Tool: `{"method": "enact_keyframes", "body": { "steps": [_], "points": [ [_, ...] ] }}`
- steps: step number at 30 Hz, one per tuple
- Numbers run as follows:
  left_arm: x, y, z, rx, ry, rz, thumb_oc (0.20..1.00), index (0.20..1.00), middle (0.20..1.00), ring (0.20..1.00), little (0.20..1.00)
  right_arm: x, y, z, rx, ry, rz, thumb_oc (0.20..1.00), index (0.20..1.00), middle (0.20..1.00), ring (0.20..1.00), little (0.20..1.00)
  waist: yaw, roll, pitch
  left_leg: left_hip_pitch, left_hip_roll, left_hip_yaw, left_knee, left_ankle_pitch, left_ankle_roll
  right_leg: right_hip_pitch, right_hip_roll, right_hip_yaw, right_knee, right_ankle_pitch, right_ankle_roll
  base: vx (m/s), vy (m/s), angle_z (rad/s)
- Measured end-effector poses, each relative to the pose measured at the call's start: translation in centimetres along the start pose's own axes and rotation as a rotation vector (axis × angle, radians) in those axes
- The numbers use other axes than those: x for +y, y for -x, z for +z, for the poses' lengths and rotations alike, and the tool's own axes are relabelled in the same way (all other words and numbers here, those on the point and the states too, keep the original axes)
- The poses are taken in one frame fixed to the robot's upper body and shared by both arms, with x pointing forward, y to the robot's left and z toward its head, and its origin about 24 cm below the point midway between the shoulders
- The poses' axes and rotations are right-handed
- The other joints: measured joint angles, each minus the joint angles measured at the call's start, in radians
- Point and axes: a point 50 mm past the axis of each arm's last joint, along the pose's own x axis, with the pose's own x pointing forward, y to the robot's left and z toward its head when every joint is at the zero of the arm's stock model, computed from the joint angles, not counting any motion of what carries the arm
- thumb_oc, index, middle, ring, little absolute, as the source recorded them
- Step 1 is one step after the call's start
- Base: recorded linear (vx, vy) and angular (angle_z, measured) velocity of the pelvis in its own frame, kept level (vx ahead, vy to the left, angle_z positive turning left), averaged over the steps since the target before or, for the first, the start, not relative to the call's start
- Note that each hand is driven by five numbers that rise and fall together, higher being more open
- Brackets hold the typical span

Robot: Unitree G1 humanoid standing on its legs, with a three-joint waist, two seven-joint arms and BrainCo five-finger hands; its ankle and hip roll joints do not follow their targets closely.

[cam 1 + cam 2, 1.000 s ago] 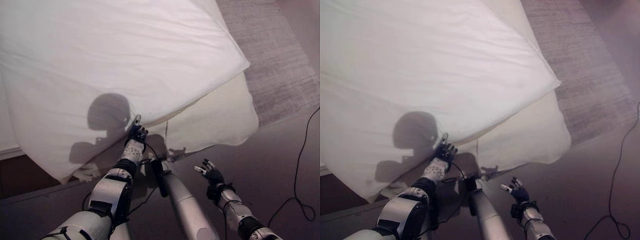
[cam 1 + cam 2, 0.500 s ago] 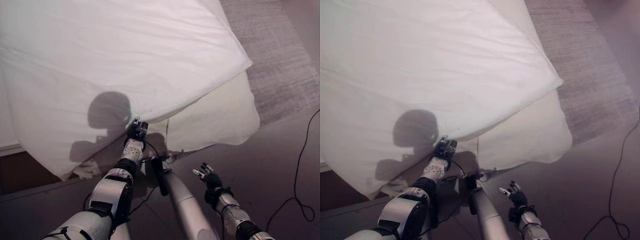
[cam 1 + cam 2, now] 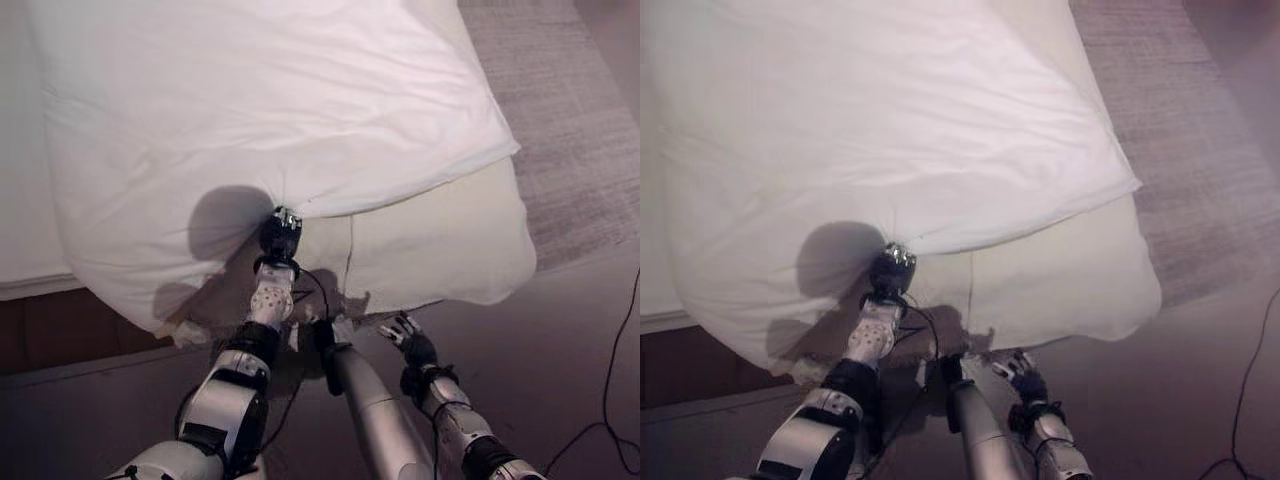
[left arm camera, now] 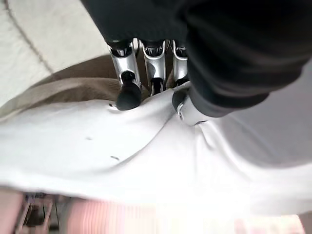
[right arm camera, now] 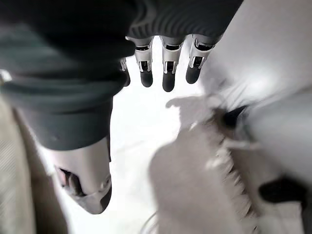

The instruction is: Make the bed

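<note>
A white duvet (image 3: 280, 100) lies across the bed, and its near edge hangs over the cream mattress (image 3: 440, 240). My left hand (image 3: 281, 232) reaches up to that edge, and the cloth puckers around it. In the left wrist view its fingers (image 4: 127, 92) and thumb are curled into the white duvet (image 4: 122, 156), pinching a fold. My right hand (image 3: 410, 343) hovers low in front of the mattress side, holding nothing. Its fingers (image 5: 165, 68) are straight, with the thumb apart from them.
A grey rug (image 3: 570, 120) covers the floor to the right of the bed. A dark brown bed base (image 3: 40, 330) shows under the duvet at the left. Dark floor (image 3: 560, 370) runs along the near side.
My left hand has moved up to the duvet's edge and curled shut on it, bunching the cloth. My right hand has drifted closer to the mattress. The camera has shifted.
</note>
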Motion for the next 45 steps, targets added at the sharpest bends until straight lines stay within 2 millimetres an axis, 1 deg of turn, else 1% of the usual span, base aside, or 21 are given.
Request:
{"method": "enact_keyframes", "body": {
  "steps": [1,2,4,5,7,8,11,14,16,17,18,19,21,22,23,24,27,29,31,38,45],
  "points": [
    [-0.3,0.1,0.0,-0.002,0.011,-0.018,0.200,0.200,0.200,0.200,0.200,0.2,0.1,-0.1,0.003,-0.008,0.015,1.000,1.000,1.000,1.000,1.000,0.008,0.001,0.004,0.005,-0.002,0.001,-0.005,0.001,0.001,0.001,-0.005,-0.001,-0.002,0.000,0.001,-0.03,0.048,0.04],
    [-0.9,0.5,-0.4,0.010,0.025,-0.061,0.200,0.200,0.200,0.200,0.200,0.6,-0.1,0.6,-0.020,-0.004,0.059,1.000,1.000,1.000,1.000,1.000,0.015,0.012,0.011,0.009,-0.007,0.002,-0.020,0.012,0.006,0.003,-0.008,0.000,-0.010,0.002,0.005,-0.02,0.043,0.05],
    [-1.3,0.7,-0.7,0.011,0.043,-0.088,0.200,0.200,0.200,0.200,0.200,1.2,-0.3,0.9,-0.023,-0.025,0.101,1.000,1.000,1.000,1.000,1.000,0.022,0.021,0.021,0.012,-0.011,-0.001,-0.029,0.018,0.007,0.007,-0.010,0.000,-0.016,0.006,0.008,-0.02,0.032,0.07],
    [-1.8,0.9,-0.6,0.004,0.058,-0.112,0.200,0.200,0.200,0.200,0.200,2.1,-0.6,1.4,-0.034,-0.060,0.142,1.000,1.000,1.000,1.000,1.000,0.019,0.021,0.039,0.027,-0.012,-0.002,-0.034,0.021,0.005,0.021,-0.010,0.000,-0.020,0.010,0.006,-0.01,0.019,0.05],
    [-2.5,1.1,-0.9,0.004,0.062,-0.145,0.200,0.200,0.200,0.200,0.200,3.3,-1.0,2.2,-0.055,-0.126,0.198,1.000,1.000,1.000,1.000,1.000,0.031,0.030,0.054,0.034,-0.013,-0.004,-0.039,0.023,0.006,0.032,-0.011,-0.002,-0.026,0.010,0.007,0.00,0.012,0.02],
    [-3.0,1.2,-0.9,0.003,0.069,-0.168,0.200,0.200,0.200,0.200,0.200,4.2,-1.3,2.8,-0.067,-0.164,0.232,1.000,1.000,1.000,1.000,1.000,0.047,0.032,0.064,0.039,-0.015,-0.003,-0.043,0.024,0.007,0.035,-0.013,-0.002,-0.026,0.009,0.008,0.00,0.000,0.00],
    [-4.2,1.4,-0.7,-0.014,0.083,-0.223,0.200,0.200,0.200,0.200,0.200,6.2,-2.0,4.1,-0.081,-0.279,0.330,1.000,1.000,1.000,1.000,1.000,0.057,0.036,0.097,0.056,-0.018,-0.012,-0.049,0.031,0.006,0.057,-0.018,-0.012,-0.026,0.014,0.003,0.00,0.014,0.09],
    [-5.8,1.9,-1.0,-0.027,0.102,-0.283,0.200,0.200,0.200,0.200,0.200,8.7,-2.6,6.3,-0.106,-0.432,0.451,1.000,1.000,1.000,1.000,1.000,0.079,0.048,0.116,0.064,-0.026,-0.029,-0.063,0.038,0.005,0.068,-0.025,-0.029,-0.032,0.013,0.002,0.01,0.015,0.15],
    [-6.4,2.0,-1.0,-0.042,0.118,-0.292,0.200,0.200,0.200,0.200,0.200,9.3,-2.8,6.9,-0.112,-0.496,0.474,1.000,1.000,1.000,1.000,1.000,0.079,0.050,0.118,0.064,-0.029,-0.034,-0.069,0.051,0.004,0.068,-0.027,-0.030,-0.033,0.013,0.002,0.01,0.012,0.15],
    [-6.7,2.0,-0.8,-0.064,0.124,-0.289,0.200,0.200,0.200,0.200,0.200,10.6,-2.9,8.2,-0.132,-0.561,0.521,1.000,1.000,1.000,1.000,1.000,0.097,0.054,0.126,0.066,-0.032,-0.044,-0.070,0.053,0.003,0.075,-0.028,-0.032,-0.033,0.011,0.003,0.01,0.015,0.17],
    [-6.9,2.1,-0.8,-0.069,0.134,-0.286,0.200,0.200,0.200,0.200,0.200,10.9,-2.9,8.6,-0.142,-0.607,0.530,1.000,1.000,1.000,1.000,1.000,0.100,0.062,0.131,0.067,-0.035,-0.051,-0.071,0.055,0.003,0.077,-0.029,-0.036,-0.033,0.011,0.003,0.00,0.010,0.19],
    [-7.1,2.2,-0.7,-0.082,0.140,-0.278,0.200,0.200,0.200,0.200,0.200,11.7,-3.0,9.6,-0.156,-0.661,0.557,1.000,1.000,1.000,1.000,1.000,0.109,0.069,0.136,0.067,-0.036,-0.054,-0.073,0.057,0.004,0.081,-0.031,-0.038,-0.033,0.010,0.004,0.02,0.016,0.16],
    [-7.2,2.3,-0.5,-0.110,0.160,-0.253,0.200,0.200,0.200,0.200,0.200,12.1,-3.2,10.4,-0.167,-0.729,0.571,1.000,1.000,1.000,1.000,1.000,0.107,0.075,0.140,0.067,-0.038,-0.057,-0.076,0.058,0.005,0.083,-0.033,-0.042,-0.033,0.009,0.004,0.01,0.025,0.11],
    [-7.2,2.4,-0.3,-0.122,0.166,-0.246,0.200,0.200,0.200,0.200,0.200,12.5,-3.2,11.1,-0.179,-0.743,0.590,1.000,1.000,1.000,1.000,1.000,0.120,0.079,0.143,0.067,-0.039,-0.059,-0.079,0.058,0.006,0.084,-0.035,-0.045,-0.032,0.008,0.006,0.01,0.030,0.11],
    [-7.3,2.5,-0.3,-0.133,0.180,-0.227,0.200,0.200,0.200,0.200,0.200,12.3,-3.1,12.2,-0.215,-0.807,0.601,1.000,1.000,1.000,1.000,1.000,0.131,0.086,0.147,0.068,-0.044,-0.064,-0.083,0.062,0.007,0.084,-0.039,-0.050,-0.031,0.007,0.006,0.01,0.023,0.14],
    [-7.3,2.5,-0.3,-0.138,0.189,-0.220,0.200,0.200,0.200,0.200,0.200,12.4,-3.0,12.6,-0.229,-0.829,0.607,1.000,1.000,1.000,1.000,1.000,0.130,0.090,0.149,0.067,-0.046,-0.069,-0.084,0.064,0.008,0.084,-0.041,-0.053,-0.030,0.006,0.005,0.01,0.019,0.19],
    [-6.9,2.7,0.8,-0.205,0.210,-0.150,0.200,0.200,0.200,0.200,0.200,12.1,-2.9,15.4,-0.328,-0.937,0.616,1.000,1.000,1.000,1.000,1.000,0.137,0.101,0.157,0.061,-0.052,-0.083,-0.087,0.069,0.009,0.084,-0.044,-0.061,-0.027,-0.001,0.011,0.01,0.016,0.13],
    [-6.7,2.9,0.8,-0.222,0.183,-0.110,0.200,0.200,0.200,0.200,0.200,11.8,-2.5,16.9,-0.395,-0.997,0.628,1.000,1.000,1.000,1.000,1.000,0.142,0.111,0.162,0.060,-0.054,-0.088,-0.087,0.073,0.007,0.084,-0.045,-0.064,-0.026,-0.003,0.011,0.02,0.032,0.10],
    [-6.5,3.1,1.5,-0.258,0.160,-0.075,0.200,0.200,0.200,0.200,0.200,11.2,-2.1,18.5,-0.467,-1.047,0.630,1.000,1.000,1.000,1.000,1.000,0.151,0.119,0.166,0.058,-0.058,-0.095,-0.096,0.077,0.005,0.081,-0.048,-0.068,-0.024,-0.006,0.008,0.01,0.022,0.09],
    [-7.3,3.5,2.5,-0.317,0.145,-0.035,0.200,0.200,0.200,0.200,0.200,10.4,-1.4,20.4,-0.574,-1.108,0.625,1.000,1.000,1.000,1.000,1.000,0.159,0.135,0.175,0.041,-0.065,-0.109,-0.098,0.086,0.002,0.062,-0.057,-0.082,-0.015,-0.013,0.001,0.01,0.017,0.07],
    [-7.3,3.6,4.3,-0.392,0.163,0.023,0.200,0.200,0.200,0.200,0.200,8.3,-1.5,21.3,-0.640,-1.131,0.553,1.000,1.000,1.000,1.000,1.000,0.159,0.139,0.178,0.029,-0.068,-0.107,-0.092,0.086,0.002,0.045,-0.059,-0.077,0.000,-0.018,0.002,0.00,0.000,0.00]
  ]
}}
